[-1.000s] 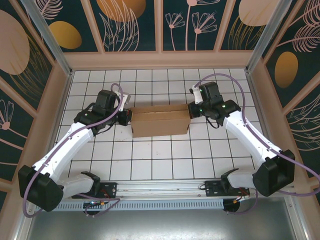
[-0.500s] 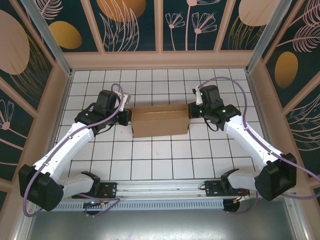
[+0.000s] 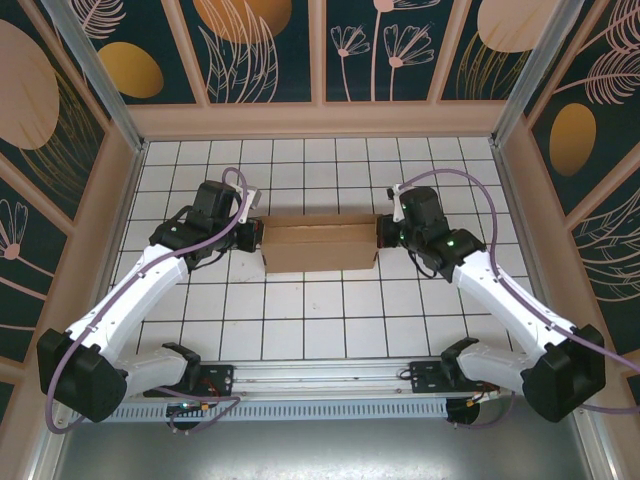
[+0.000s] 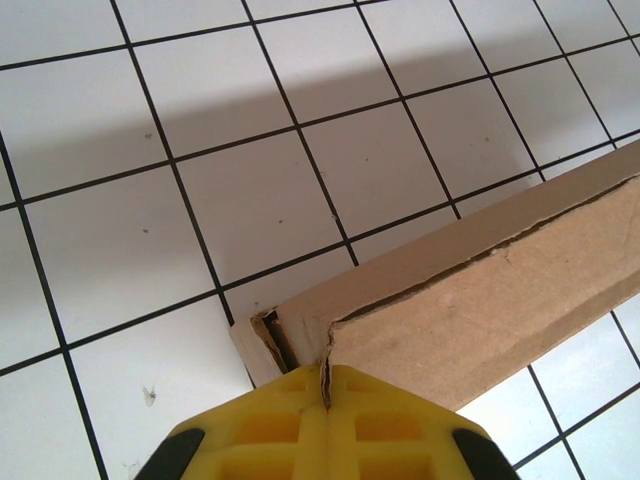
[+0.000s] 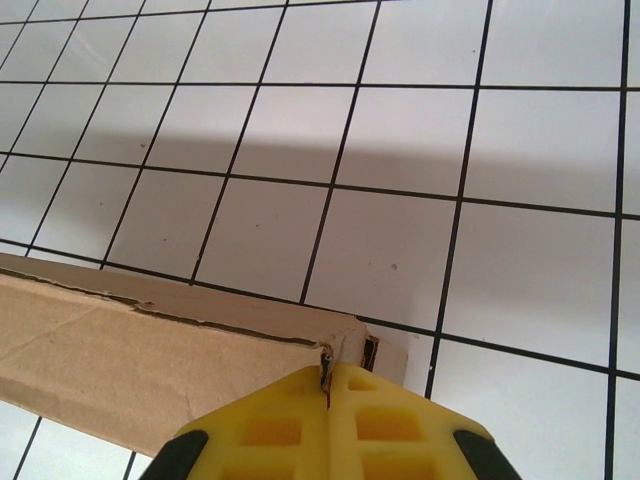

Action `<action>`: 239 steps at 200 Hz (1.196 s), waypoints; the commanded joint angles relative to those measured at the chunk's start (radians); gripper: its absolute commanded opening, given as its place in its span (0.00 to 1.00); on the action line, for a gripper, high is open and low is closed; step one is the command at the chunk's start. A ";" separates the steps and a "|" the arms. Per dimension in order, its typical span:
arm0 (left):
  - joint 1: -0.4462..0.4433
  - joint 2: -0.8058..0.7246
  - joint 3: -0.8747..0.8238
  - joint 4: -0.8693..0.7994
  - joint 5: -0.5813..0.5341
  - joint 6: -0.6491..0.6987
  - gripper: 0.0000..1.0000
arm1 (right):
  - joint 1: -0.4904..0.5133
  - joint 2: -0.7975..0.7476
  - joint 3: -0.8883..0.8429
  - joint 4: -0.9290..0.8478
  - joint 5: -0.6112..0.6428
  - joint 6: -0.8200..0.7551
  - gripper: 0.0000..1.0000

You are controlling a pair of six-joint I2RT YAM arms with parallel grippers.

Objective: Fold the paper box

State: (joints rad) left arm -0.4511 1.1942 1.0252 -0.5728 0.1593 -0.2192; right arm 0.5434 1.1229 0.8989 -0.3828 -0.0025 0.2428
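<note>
The paper box [image 3: 320, 246] is a shallow brown cardboard mailer held up above the middle of the white tiled table [image 3: 320, 320]. My left gripper [image 3: 256, 234] is shut on the box's left end; in the left wrist view the yellow fingers [image 4: 262, 425] pinch a thin cardboard edge at the corner of the paper box [image 4: 480, 310]. My right gripper [image 3: 384, 231] is shut on the right end; in the right wrist view its yellow fingers [image 5: 385, 425] clamp the corner edge of the paper box [image 5: 150, 350]. A small tab sticks out beside each pinched corner.
Tan wooden walls [image 3: 320, 120] with dark patterned panels fence the table at the back and both sides. A metal rail [image 3: 320, 378] carrying the arm bases runs along the near edge. Open tiles lie in front of and behind the box.
The right arm's elbow has swung outward and down to the right, and its wrist turned a little. The box and the left arm have stayed put.
</note>
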 commanded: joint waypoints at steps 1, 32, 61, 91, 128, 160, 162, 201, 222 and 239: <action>-0.015 -0.005 0.026 0.009 0.019 -0.003 0.00 | 0.022 0.003 -0.055 -0.050 -0.010 0.000 0.00; -0.016 0.003 0.029 0.008 0.007 -0.003 0.00 | 0.041 -0.008 -0.082 -0.021 0.013 0.035 0.00; -0.015 0.004 0.032 0.006 -0.001 -0.001 0.00 | 0.048 -0.017 -0.107 0.003 0.040 0.074 0.00; -0.015 0.002 0.044 -0.008 -0.010 0.002 0.00 | 0.052 -0.016 -0.117 0.010 0.048 0.083 0.00; -0.015 0.000 0.060 -0.023 -0.034 0.008 0.00 | 0.055 -0.013 -0.118 0.009 0.052 0.079 0.00; -0.015 0.015 0.050 0.009 0.019 -0.050 0.00 | 0.059 -0.003 -0.123 0.014 0.050 0.081 0.00; -0.016 0.016 0.049 0.012 0.022 -0.054 0.00 | 0.058 -0.003 -0.123 0.015 0.050 0.081 0.00; -0.021 0.027 0.013 0.041 0.022 -0.091 0.00 | 0.069 0.008 -0.117 0.015 0.050 0.091 0.00; -0.037 0.034 -0.012 0.055 0.019 -0.118 0.00 | 0.075 0.016 -0.110 0.013 0.057 0.097 0.00; -0.061 0.037 -0.023 0.046 -0.019 -0.119 0.00 | 0.086 0.014 -0.107 0.014 0.072 0.101 0.00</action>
State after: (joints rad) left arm -0.4633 1.2079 1.0317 -0.5472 0.1116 -0.3084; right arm 0.5972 1.1057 0.8215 -0.2623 0.0868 0.3214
